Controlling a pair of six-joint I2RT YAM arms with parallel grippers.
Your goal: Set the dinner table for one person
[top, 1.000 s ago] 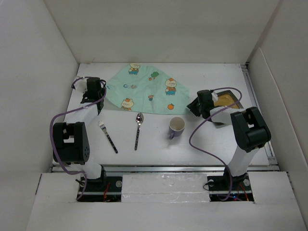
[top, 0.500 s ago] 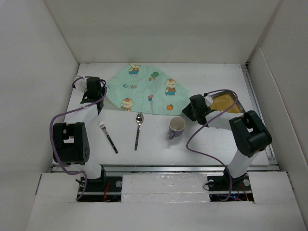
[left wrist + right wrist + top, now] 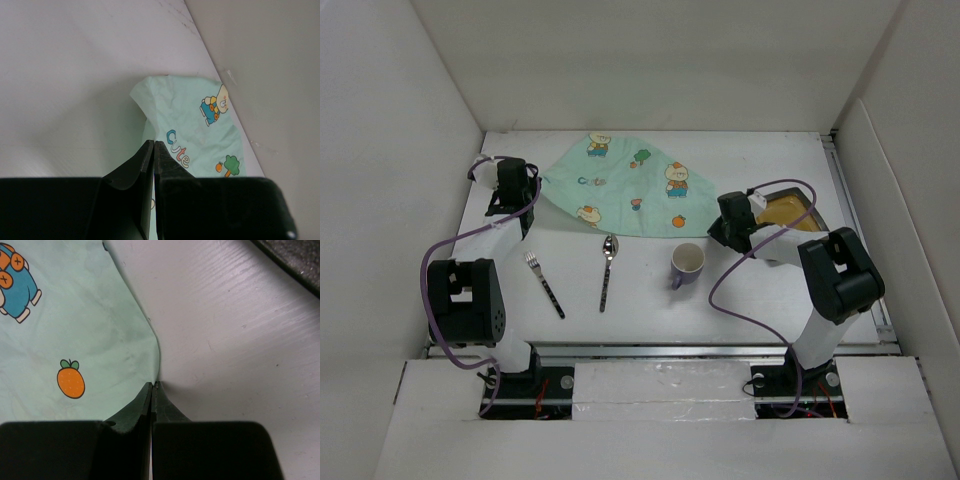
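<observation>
The mint-green bear-print placemat point(image 3: 632, 187) lies spread out at the back middle of the white dinner table point(image 3: 770, 300). My left gripper point(image 3: 533, 190) is shut on its left edge; in the left wrist view the jaws point(image 3: 153, 145) pinch the cloth point(image 3: 195, 130). My right gripper point(image 3: 718, 222) is shut on the placemat's right corner; in the right wrist view the tips point(image 3: 152, 385) meet the cloth's edge point(image 3: 90, 330). A fork point(image 3: 545, 285), a spoon point(image 3: 607, 270) and a purple cup point(image 3: 687, 264) lie in front of the placemat.
A dark rectangular dish with a tan inside point(image 3: 790, 208) sits at the right, just behind my right wrist; its corner shows in the right wrist view point(image 3: 292, 257). A metal rail point(image 3: 660, 350) runs along the near edge. White walls enclose the table.
My right gripper shut on the placemat's right corner. My left gripper shifted slightly back and left with the cloth's left edge.
</observation>
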